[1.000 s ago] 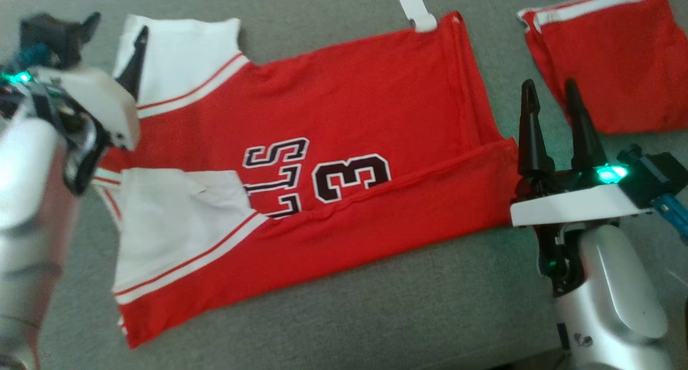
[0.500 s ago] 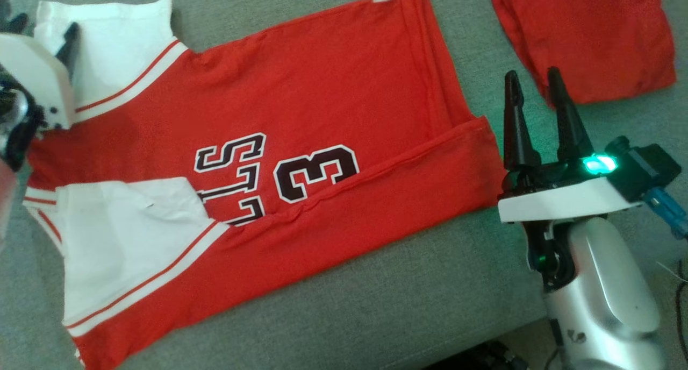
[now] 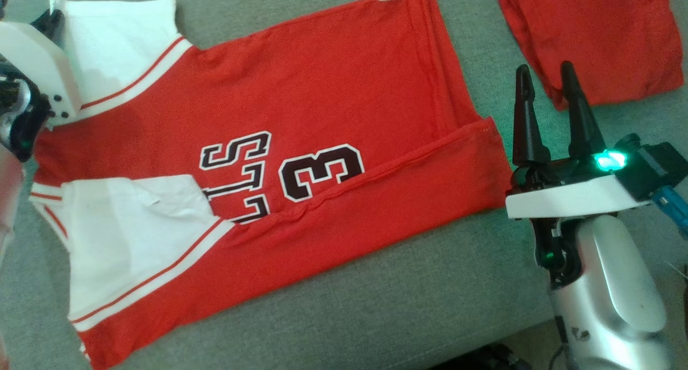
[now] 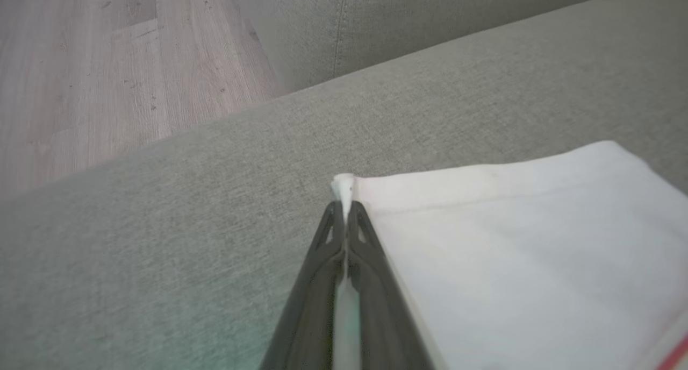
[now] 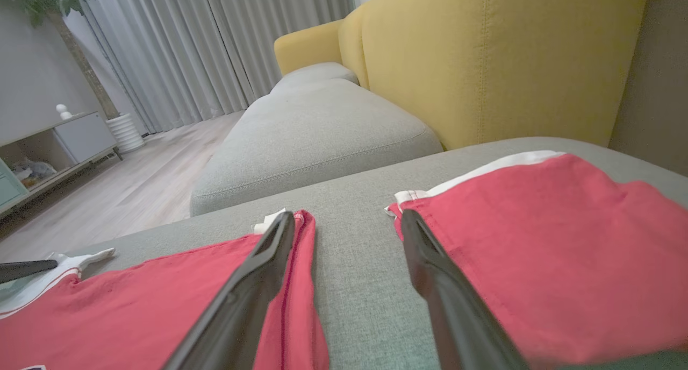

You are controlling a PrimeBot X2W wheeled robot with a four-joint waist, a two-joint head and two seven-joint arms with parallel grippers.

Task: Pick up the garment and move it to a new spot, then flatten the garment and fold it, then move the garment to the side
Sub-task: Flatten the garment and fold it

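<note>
Soft, light red jersey (image 3: 322, 90) lies spread on the grey sofa seat (image 3: 376, 305). Left gripper (image 4: 344, 211) has fingers pinching its white shoulder corner. Right gripper (image 3: 544, 71) has fingers spread beside the hem, the likely second hold.

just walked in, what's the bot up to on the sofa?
Folding a red jersey laid flat on the grey sofa cushion; one long side is already folded in. The left gripper is shut on a corner of the white sleeve. The right gripper is open, empty, beside the jersey's hem, next to a second folded red garment.
</note>
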